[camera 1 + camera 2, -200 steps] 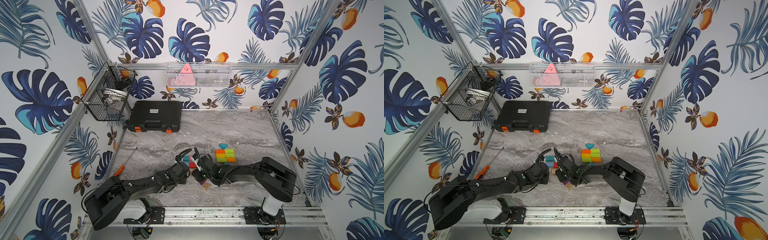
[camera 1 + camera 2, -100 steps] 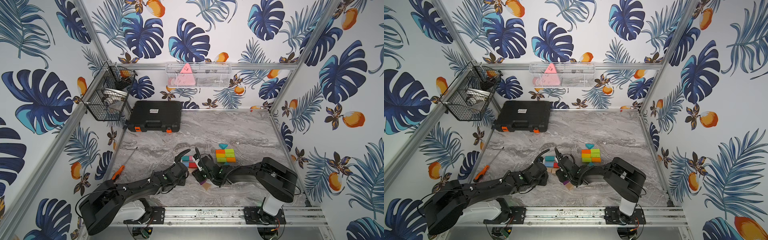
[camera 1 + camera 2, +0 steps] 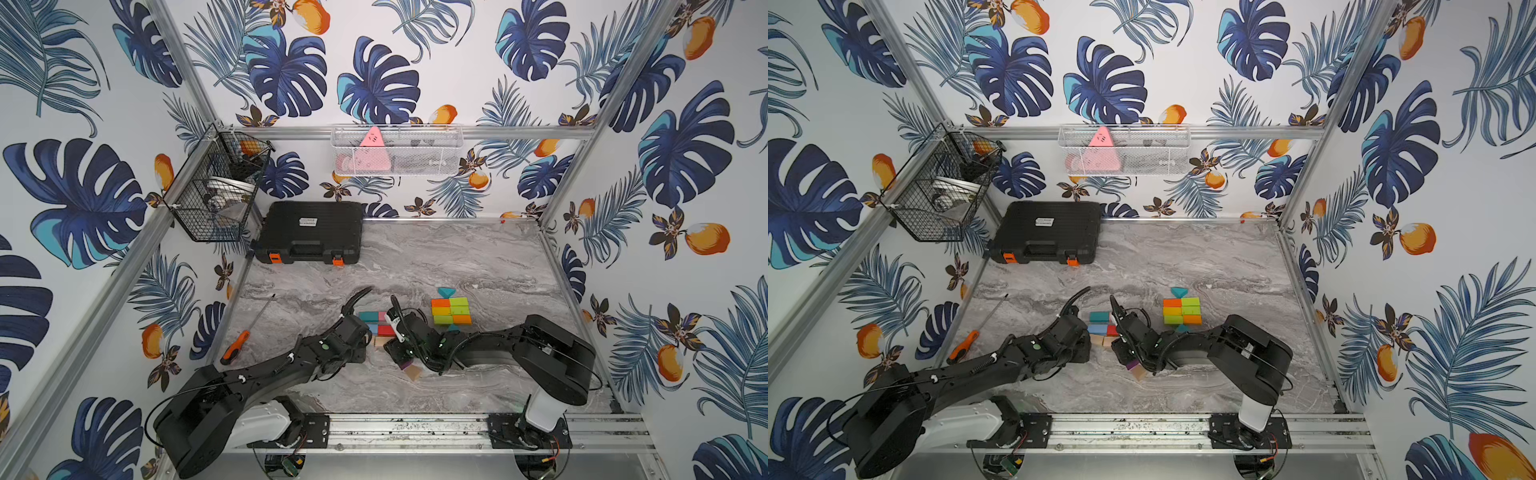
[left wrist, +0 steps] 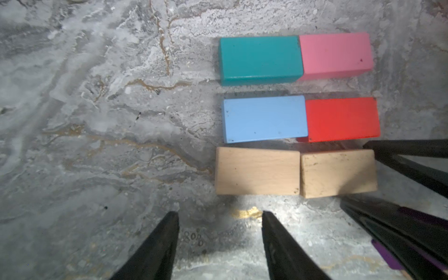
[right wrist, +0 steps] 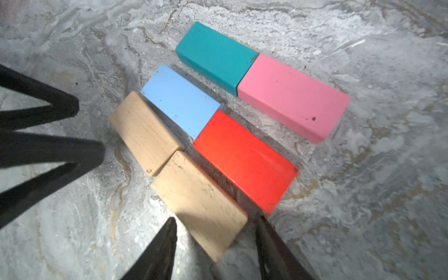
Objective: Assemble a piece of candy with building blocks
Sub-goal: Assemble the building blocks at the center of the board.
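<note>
The marble counter (image 3: pixel 478 257) carries everything. Both arms reach low to its front middle: the left claw (image 4: pixel 219 214) gapes over bare stone, and the right claw (image 5: pixel 215 217) stands parted, clamping nothing. The building blocks (image 4: pixel 341 118) lie there in two groups: a green-yellow-orange slab (image 3: pixel 451 311) (teal triangle (image 3: pixel 446 292) at its far edge) and, beside it, three paired rows (image 4: pixel 264 118), teal-pink, blue-red, wood-wood. The right claw's tips straddle one plain wood block (image 5: pixel 198 201) at its end.

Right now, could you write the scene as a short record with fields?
left gripper: open, empty
right gripper: open, wood block end between its fingers
six blocks: three rows of two, teal-pink, blue-red, wood-wood
built group: green, yellow, orange blocks, teal triangle at each end
screwdriver: lying on table
</note>
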`<state>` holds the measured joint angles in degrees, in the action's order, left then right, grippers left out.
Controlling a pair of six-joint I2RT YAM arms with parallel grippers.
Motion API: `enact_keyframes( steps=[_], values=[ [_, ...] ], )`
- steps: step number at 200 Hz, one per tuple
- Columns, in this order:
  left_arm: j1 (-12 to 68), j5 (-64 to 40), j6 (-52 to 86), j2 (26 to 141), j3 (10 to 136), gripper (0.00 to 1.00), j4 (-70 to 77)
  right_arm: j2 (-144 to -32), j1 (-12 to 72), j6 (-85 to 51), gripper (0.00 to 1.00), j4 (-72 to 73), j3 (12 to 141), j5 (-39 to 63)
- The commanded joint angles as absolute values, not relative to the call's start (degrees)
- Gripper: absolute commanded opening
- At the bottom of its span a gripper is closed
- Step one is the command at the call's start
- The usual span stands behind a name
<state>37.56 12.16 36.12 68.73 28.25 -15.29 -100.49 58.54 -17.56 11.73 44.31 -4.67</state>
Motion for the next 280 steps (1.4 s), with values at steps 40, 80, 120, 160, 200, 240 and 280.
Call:
enact_keyframes(
  steps=[40,80,120,160,200,240,280],
  values=[
    [34.41,3.12,31.07,72.11,29.36,0.63,-11.04,-100.67,58.48,-18.55,0.55,2.53,43.42,-4.65],
    [33.49,2.38,30.88,75.02,30.65,0.62,-11.95,-100.72,58.49,-18.11,0.56,2.22,43.77,-4.62],
    [33.02,1.87,30.5,75.37,30.8,0.62,-11.4,-100.9,58.5,-18.19,0.56,2.71,43.31,-4.56],
    [32.95,1.06,30.15,76.57,31.2,0.6,-11.25,-100.99,58.43,-18.54,0.56,2.72,43.07,-4.73],
    [32.96,0.73,30.22,76.56,31.01,0.58,-11.07,-101.6,58.1,-19.16,0.56,2.68,43.67,-5.04],
    [32.88,0.0,29.63,77.25,31.55,0.58,-11.43,-101.78,58.08,-19.62,0.56,2.82,43.68,-4.64],
    [32.87,-0.15,28.7,77.61,32.54,0.58,-12.97,-100.99,58.1,-19.86,0.64,2.02,43.42,-5.37]
  ],
)
